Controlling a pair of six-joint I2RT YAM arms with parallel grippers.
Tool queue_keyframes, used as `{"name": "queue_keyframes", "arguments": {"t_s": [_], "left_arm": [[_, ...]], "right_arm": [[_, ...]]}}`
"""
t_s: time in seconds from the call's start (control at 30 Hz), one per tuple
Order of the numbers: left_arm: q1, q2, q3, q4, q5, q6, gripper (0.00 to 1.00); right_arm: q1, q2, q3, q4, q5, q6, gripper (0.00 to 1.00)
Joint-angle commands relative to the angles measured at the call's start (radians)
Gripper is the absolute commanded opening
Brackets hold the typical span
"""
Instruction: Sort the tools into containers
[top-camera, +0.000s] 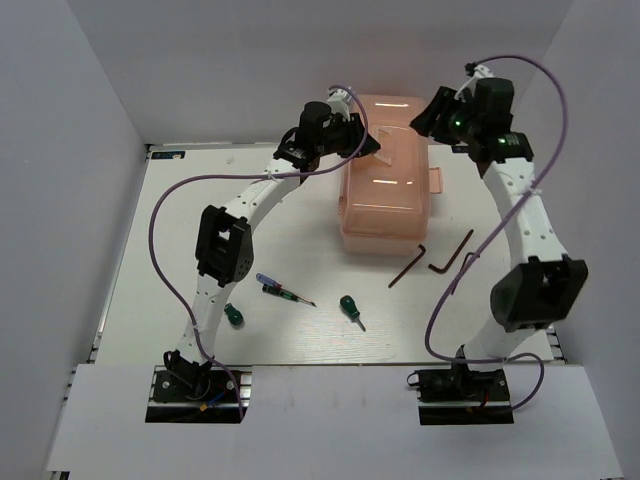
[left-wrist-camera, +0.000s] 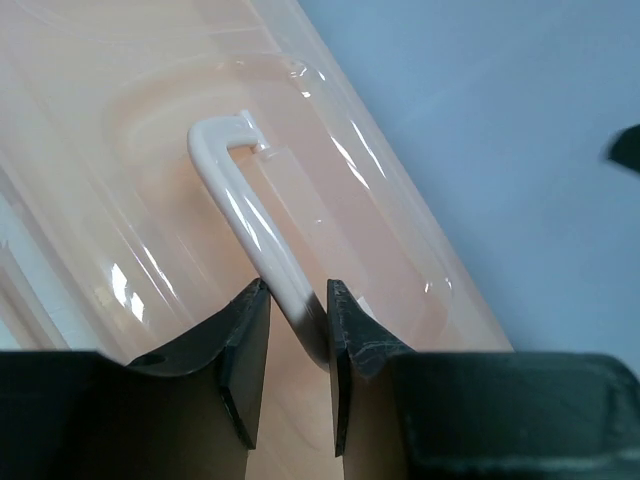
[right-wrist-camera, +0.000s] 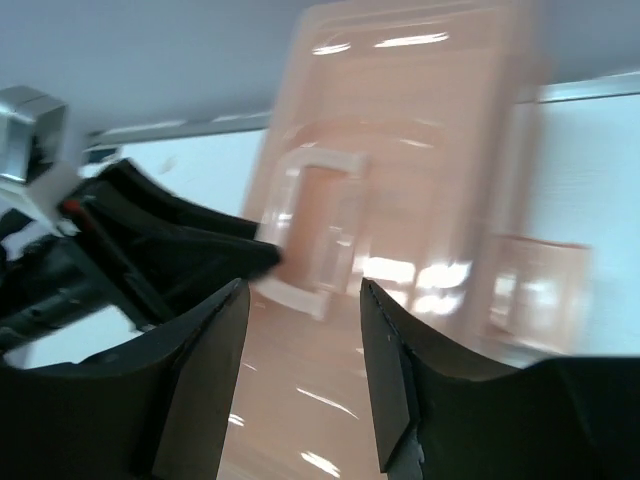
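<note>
At the near left of the white table, a stubby green-handled screwdriver is seen just beside the left arm. A slim blue-and-red-handled screwdriver is laid a little to its right. A second stubby green-handled screwdriver is found further right, apart from both.

Behind these, at the far middle of the table, the peach-pink translucent plastic toolbox is set with its lid down. The left gripper is positioned over the lid from the left side. Its jaws are narrowed onto the curved white lid handle, which is pinched between them.

Right of the toolbox's near corner, three thin dark L-shaped hex keys are laid on the table near each other.

The right gripper is held over the far right end of the toolbox. Its jaws are spread apart with nothing between them, though its wrist view is blurred.
</note>
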Motion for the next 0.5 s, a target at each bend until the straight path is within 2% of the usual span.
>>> {"name": "queue_keyframes", "arguments": {"t_s": [0.0, 0.07, 0.17, 0.27, 0.47], "left_arm": [[-0.015, 0.033, 0.018, -0.017, 0.017, 0.000, 0.27], [-0.015, 0.033, 0.018, -0.008, 0.008, -0.014, 0.27], [-0.025, 0.033, 0.018, -0.007, -0.012, -0.039, 0.23], [-0.025, 0.033, 0.018, -0.007, -0.012, -0.039, 0.23], [-0.025, 0.033, 0.009, -0.007, -0.012, -0.039, 0.31]], "right_arm": [[-0.070, -0.094, -0.109, -0.008, 0.253, -0.165, 0.54], [-0.114, -0.096, -0.161, -0.019, 0.240, -0.168, 0.56], [-0.229, -0.055, -0.254, -0.048, 0.084, -0.169, 0.59], [-0.312, -0.021, -0.342, 0.035, -0.073, -0.171, 0.65], [-0.372, 0.132, -0.333, 0.070, -0.320, -0.176, 0.72]]}}
